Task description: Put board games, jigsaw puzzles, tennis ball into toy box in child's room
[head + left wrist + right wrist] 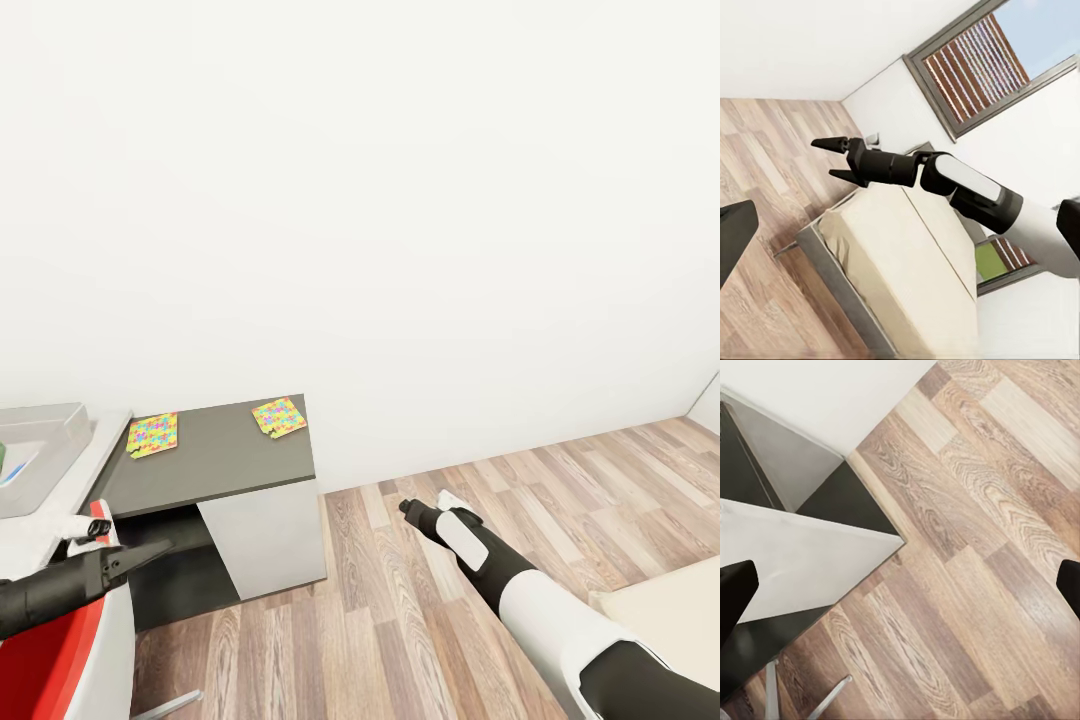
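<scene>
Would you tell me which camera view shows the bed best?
The left wrist view: the bed lies there nearly whole, mattress and grey frame, behind the right gripper. The head view catches just a beige corner.

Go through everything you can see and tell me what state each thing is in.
Left puzzle: flat on the dark desk top.
Right puzzle: flat near the desk's back edge.
Toy box: on the pale top, something blue and green inside.
Left pincer: open, empty.
Right pincer: open, empty.
</scene>
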